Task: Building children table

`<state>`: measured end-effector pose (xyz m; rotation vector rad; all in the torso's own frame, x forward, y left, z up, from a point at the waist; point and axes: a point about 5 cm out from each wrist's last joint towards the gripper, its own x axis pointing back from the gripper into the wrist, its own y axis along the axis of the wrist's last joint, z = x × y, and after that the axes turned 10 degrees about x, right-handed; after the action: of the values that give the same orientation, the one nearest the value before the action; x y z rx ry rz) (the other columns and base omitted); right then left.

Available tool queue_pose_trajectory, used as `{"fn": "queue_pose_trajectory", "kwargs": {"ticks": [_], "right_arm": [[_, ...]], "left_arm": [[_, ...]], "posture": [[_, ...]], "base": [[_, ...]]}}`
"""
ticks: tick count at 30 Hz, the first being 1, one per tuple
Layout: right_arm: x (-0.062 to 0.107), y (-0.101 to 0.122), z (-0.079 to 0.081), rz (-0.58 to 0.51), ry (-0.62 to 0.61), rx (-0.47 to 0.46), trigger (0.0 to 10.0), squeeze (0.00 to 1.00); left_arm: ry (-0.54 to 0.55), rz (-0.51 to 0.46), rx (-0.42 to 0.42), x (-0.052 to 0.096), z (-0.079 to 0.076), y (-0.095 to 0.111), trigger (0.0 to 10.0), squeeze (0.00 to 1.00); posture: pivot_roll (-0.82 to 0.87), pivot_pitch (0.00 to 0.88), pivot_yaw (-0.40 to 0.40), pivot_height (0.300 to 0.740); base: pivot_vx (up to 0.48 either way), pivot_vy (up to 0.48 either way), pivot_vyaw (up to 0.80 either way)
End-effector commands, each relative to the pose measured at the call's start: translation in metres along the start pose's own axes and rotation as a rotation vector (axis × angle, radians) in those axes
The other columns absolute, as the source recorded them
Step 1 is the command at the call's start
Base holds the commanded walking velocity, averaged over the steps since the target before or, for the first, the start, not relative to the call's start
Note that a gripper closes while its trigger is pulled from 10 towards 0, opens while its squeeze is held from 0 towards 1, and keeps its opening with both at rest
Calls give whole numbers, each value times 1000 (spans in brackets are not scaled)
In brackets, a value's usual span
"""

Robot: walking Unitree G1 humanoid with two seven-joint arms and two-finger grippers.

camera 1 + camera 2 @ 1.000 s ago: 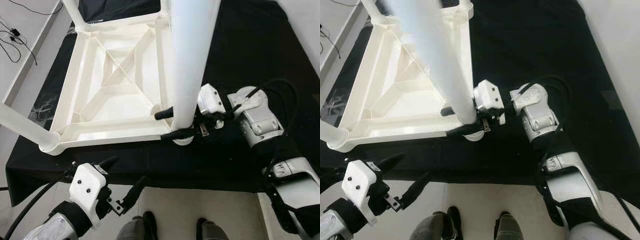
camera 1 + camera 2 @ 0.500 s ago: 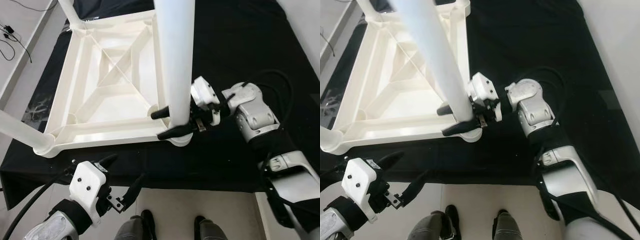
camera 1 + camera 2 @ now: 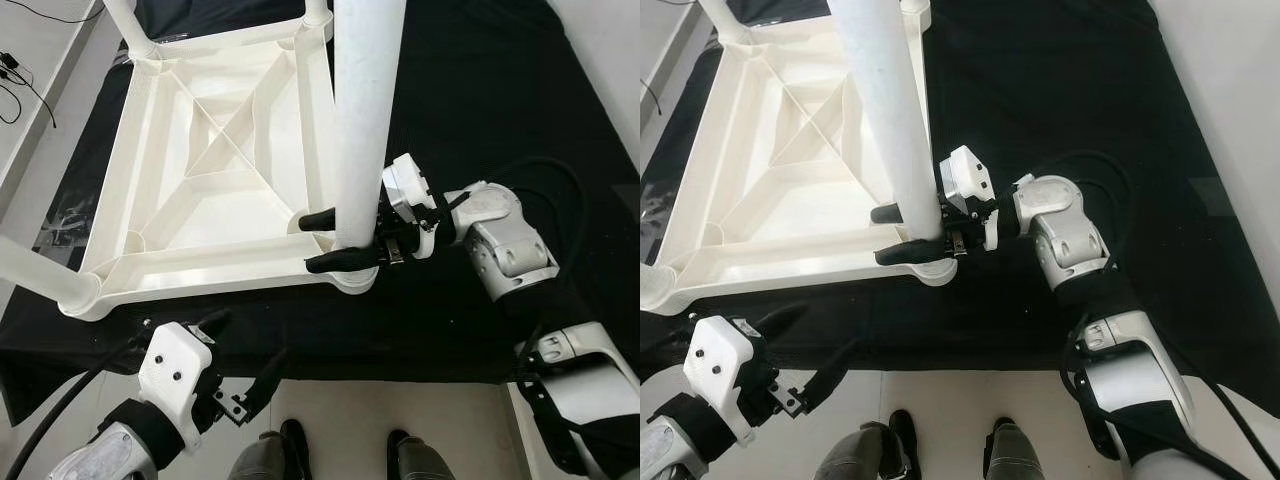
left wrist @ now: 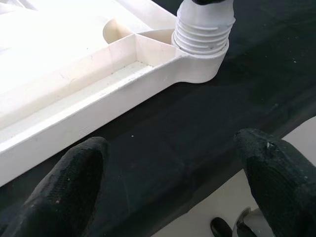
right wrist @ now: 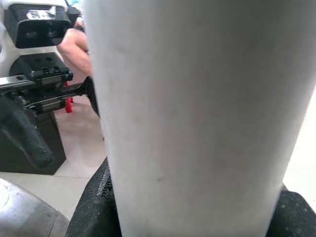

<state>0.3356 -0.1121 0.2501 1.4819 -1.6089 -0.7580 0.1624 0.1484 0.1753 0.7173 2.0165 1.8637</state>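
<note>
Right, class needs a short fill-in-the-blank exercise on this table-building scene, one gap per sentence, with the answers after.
1. The right claw grips a white table ____ near its base.
2. The upturned tabletop lies on a ____ cloth.
3. The left claw hangs with its fingers ____.
4. The leg in the right claw stands at the tabletop's ____.

Answers: leg; black; open; corner

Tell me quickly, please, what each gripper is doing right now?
Left gripper: open, holding nothing, near the black mat's front edge.
Right gripper: shut on the white table leg near its base.
</note>
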Motion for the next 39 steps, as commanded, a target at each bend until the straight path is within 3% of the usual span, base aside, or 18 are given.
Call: {"fn": "queue_pose_trajectory", "kwargs": {"ticks": [1,3,4,5,6,7,8,9,11,12,13,16,25,32,33,34,36,39], "right_arm": [[-7,-38,23,110,5,-172,10000,0],[-8,-44,27,255,-222,-212,10000,0],[-8,-44,27,255,-222,-212,10000,0],[-7,-46,30,312,-318,-231,10000,0],[-12,-44,44,388,-576,-242,10000,0],[-12,-44,44,388,-576,-242,10000,0],[-18,-41,80,449,-755,-296,10000,0],[-18,-41,80,449,-755,-296,10000,0],[-19,-30,115,492,-1062,-380,10000,0],[-19,-30,115,492,-1062,-380,10000,0],[-24,-26,109,462,-1132,-300,10000,0],[-30,-29,105,450,-1155,-288,10000,0],[-40,-25,110,487,-1204,-352,10000,0],[-52,-15,101,394,-1139,-345,10000,20],[-51,-9,90,290,-1115,-329,10000,1000],[-51,-9,90,290,-1115,-329,10000,1000],[-46,-1,74,179,-1077,-297,10000,1000],[-41,3,66,153,-1070,-261,10000,1000]], "left_arm": [[3,19,2,3,-1,-2,10000,0],[0,22,3,3,-2,-3,10000,0],[0,22,3,3,-2,-3,10000,0],[-1,23,3,3,-3,-4,10000,0],[6,22,6,4,-4,-4,10000,0],[6,22,6,4,-4,-4,10000,0],[14,19,9,5,-4,-4,10000,0],[14,19,9,5,-4,-4,10000,0],[25,13,11,4,-2,-3,10000,0],[25,13,11,4,-2,-3,10000,0],[24,17,9,3,0,-4,10000,0],[20,20,4,2,1,-5,10000,0],[25,9,-4,-5,6,-5,10000,0],[34,4,-24,-9,10,-6,10000,0],[37,-1,-25,-10,10,-6,10000,0],[37,-1,-25,-10,10,-6,10000,0],[41,-7,-27,-12,11,-7,10000,0],[44,-10,-26,-12,11,-7,10000,0]], "posture": [[30,377,115,740],[18,371,78,740],[18,371,78,740],[15,370,69,740],[1,370,57,740],[1,370,57,740],[-2,371,56,740],[-2,371,56,740],[-6,389,91,740],[-6,389,91,740],[-9,371,107,740],[-9,355,108,740],[-28,334,100,740],[-31,314,91,740],[-33,306,86,740],[-33,306,86,740],[-36,296,82,740],[-36,294,80,740]], "base": [[0,0,0],[0,0,0],[0,0,0],[0,0,0],[0,0,0],[0,0,0],[0,0,0],[0,0,0],[0,0,0],[0,0,0],[0,0,0],[0,0,0],[0,0,0],[0,0,0],[0,0,0],[0,0,0],[0,0,0],[0,0,0]]}}
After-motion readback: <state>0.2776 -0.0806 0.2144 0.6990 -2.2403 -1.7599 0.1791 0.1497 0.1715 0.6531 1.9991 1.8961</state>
